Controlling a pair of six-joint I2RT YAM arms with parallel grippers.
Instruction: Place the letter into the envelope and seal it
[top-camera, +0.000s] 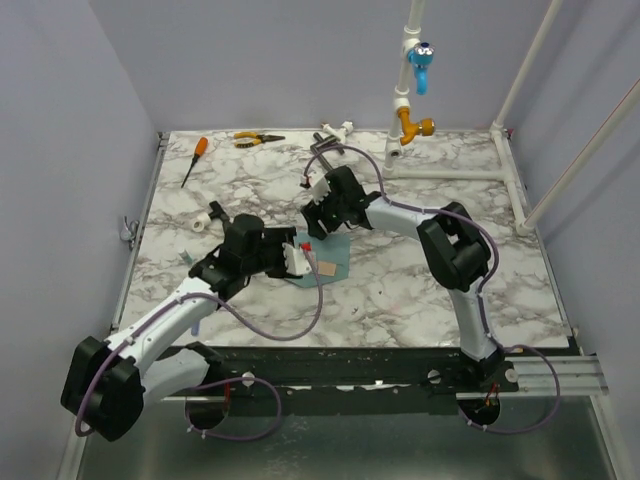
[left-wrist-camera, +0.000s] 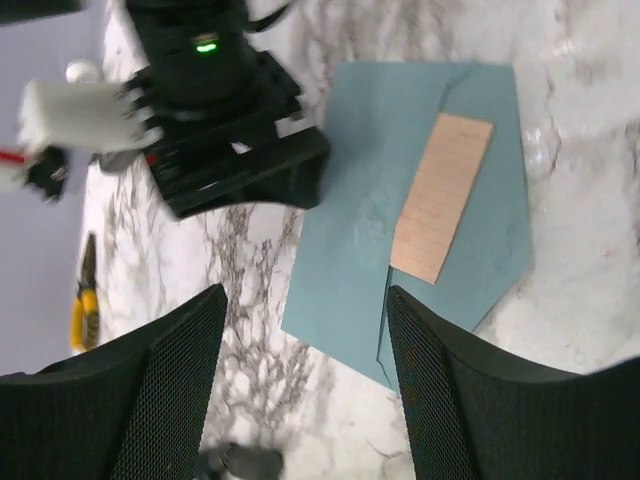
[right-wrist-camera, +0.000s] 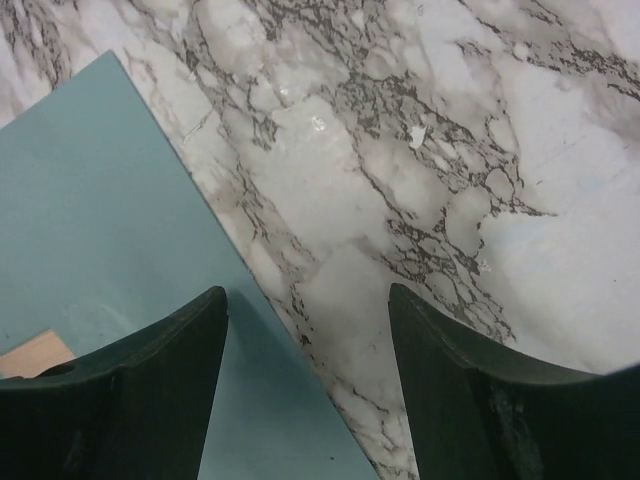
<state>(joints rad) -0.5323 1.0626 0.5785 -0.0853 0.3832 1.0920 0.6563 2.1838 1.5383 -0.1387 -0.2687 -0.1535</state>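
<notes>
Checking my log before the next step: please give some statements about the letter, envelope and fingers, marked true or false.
1. The letter lies on the envelope. True.
2. The envelope is sealed. False: its flap is open, with the letter in plain view.
3. The left fingers and right fingers are open and empty. True.
4. The pliers lie beside the envelope. False: they lie at the far edge of the table.

Screwdriver, pliers near marble table far edge.
</notes>
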